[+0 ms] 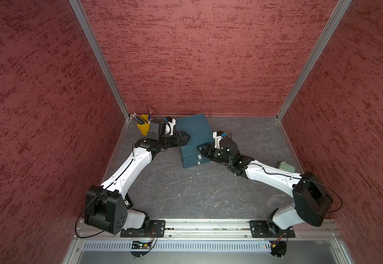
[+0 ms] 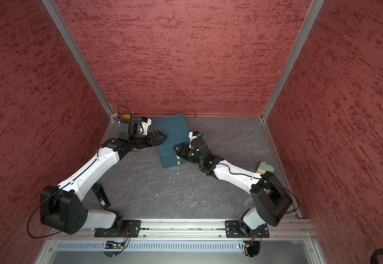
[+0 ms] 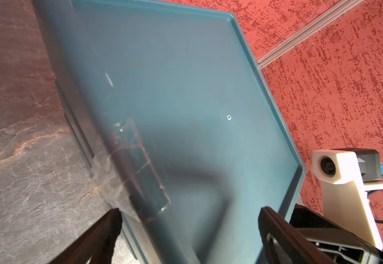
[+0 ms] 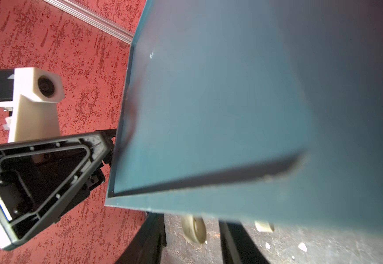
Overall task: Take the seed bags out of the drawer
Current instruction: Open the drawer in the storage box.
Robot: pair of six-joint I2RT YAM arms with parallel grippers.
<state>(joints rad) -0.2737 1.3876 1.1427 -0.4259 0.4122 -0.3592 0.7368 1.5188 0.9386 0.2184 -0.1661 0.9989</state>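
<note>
A teal drawer cabinet (image 1: 194,134) (image 2: 172,134) stands at the back of the table with both drawers shut, so the seed bags are hidden. My left gripper (image 1: 187,138) (image 3: 190,211) hovers open at the cabinet's left top edge (image 3: 174,80), holding nothing. At the cabinet front, my right gripper (image 1: 199,149) (image 4: 191,222) is open. Its two fingers stand either side of the upper drawer's pale knob (image 4: 195,230), with a gap showing on each side. A second knob (image 4: 263,226) sits further along the front.
A yellow cup of pencils (image 1: 143,126) stands in the back left corner, behind my left wrist. A pale green box (image 1: 286,166) lies by the right wall. Clear tape (image 3: 117,178) is stuck over the cabinet's top edge. Red walls close in three sides.
</note>
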